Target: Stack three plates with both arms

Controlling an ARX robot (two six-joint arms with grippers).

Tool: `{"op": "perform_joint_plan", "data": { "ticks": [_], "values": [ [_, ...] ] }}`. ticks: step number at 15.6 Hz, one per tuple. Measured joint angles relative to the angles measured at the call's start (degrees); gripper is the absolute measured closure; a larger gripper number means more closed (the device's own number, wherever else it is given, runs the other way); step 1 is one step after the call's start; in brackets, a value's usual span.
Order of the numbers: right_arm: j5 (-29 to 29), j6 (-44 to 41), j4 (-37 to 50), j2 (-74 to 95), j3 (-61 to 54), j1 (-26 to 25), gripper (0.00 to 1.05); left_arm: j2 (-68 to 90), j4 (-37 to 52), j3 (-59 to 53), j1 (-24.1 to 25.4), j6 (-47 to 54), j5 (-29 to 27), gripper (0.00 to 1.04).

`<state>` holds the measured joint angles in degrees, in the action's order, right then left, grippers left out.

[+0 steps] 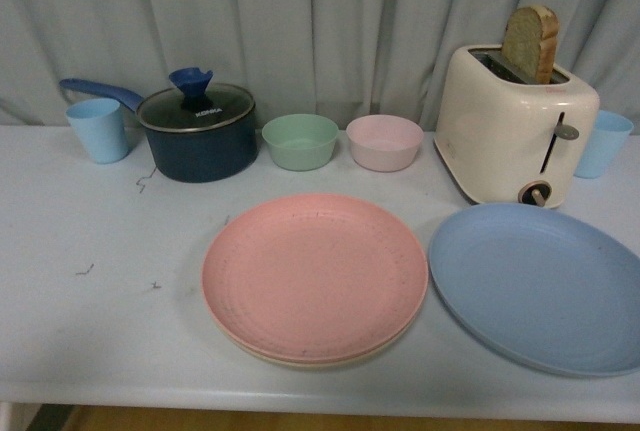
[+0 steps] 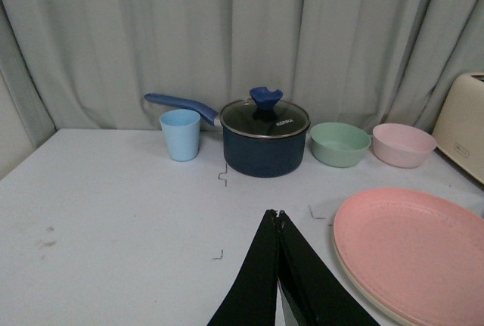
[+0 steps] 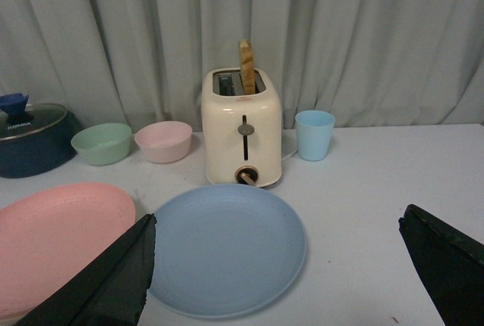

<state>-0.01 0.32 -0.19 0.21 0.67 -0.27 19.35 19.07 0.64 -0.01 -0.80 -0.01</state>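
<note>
Step in hand, judged: blue plate [image 1: 540,286], on table [image 1: 100,251] just in front of toaster [image 1: 510,136], goes onto pink plate [image 1: 314,276], front-left of toaster, already atop cream plate [image 1: 300,359].

To do well: right gripper [image 3: 276,224] has jaws wide apart and faces blue plate. Pinch near rim, lift level, centre over pink. On left gripper [image 2: 277,214] jaws are together.

Hard to see: blue plate's right edge cropped in front view. Cream plate mostly hidden, only rim shows.

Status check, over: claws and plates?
Left claw shut, empty. Right claw open, empty. Pink plate on cream plate; blue plate alone beside them, nothing on it.
</note>
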Motion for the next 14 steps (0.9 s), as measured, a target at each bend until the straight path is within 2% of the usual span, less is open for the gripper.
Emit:
{"op": "perform_joint_plan", "data": {
  "ticks": [10,12,14],
  "values": [
    [0.0,0.0,0.0,0.0,0.0,0.0,0.06,-9.5,-9.1,0.0,0.0,0.0,0.0,1.03],
    [0.0,0.0,0.0,0.0,0.0,0.0,0.06,-18.8,-19.3,0.0,0.0,0.0,0.0,1.03],
    [0.0,0.0,0.0,0.0,0.0,0.0,0.06,-19.0,-19.6,0.0,0.0,0.0,-0.1,1.03]
  ]
}}
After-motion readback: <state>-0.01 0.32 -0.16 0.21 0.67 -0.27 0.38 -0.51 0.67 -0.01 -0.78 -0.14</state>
